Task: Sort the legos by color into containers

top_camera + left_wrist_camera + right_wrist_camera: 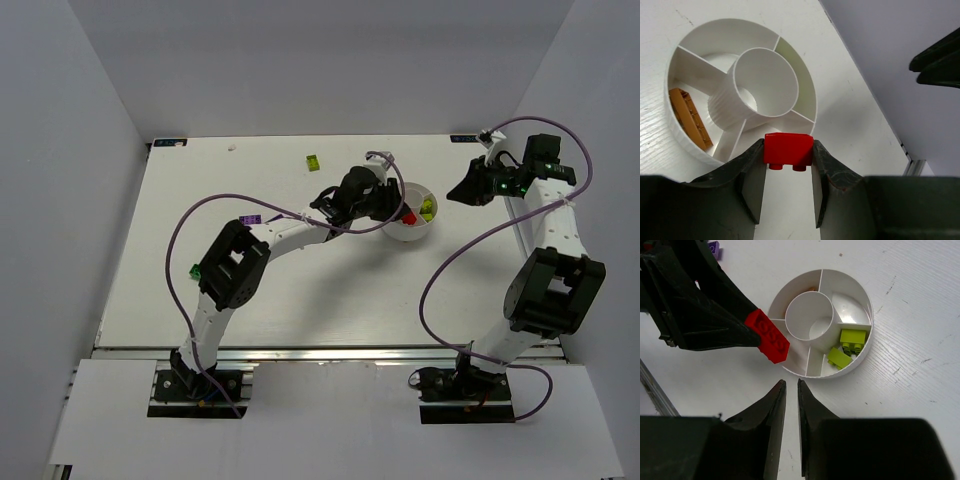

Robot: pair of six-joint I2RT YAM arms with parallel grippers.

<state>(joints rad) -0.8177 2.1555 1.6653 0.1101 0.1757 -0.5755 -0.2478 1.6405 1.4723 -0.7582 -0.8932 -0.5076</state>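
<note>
My left gripper is shut on a red lego, held studs-down just above the near rim of the round white divided bowl. An orange lego lies in one wedge. In the right wrist view the red lego hangs at the bowl's left edge, and two yellow-green legos lie in a right-hand wedge. My right gripper hovers beside the bowl, its jaws almost together with only a thin slit and nothing between them. From above, the left gripper reaches over the bowl; the right gripper stays to its right.
Loose legos lie on the white table: a yellow-green one at the back, a purple one beside the left forearm, a green one at the left. Grey walls close in on three sides.
</note>
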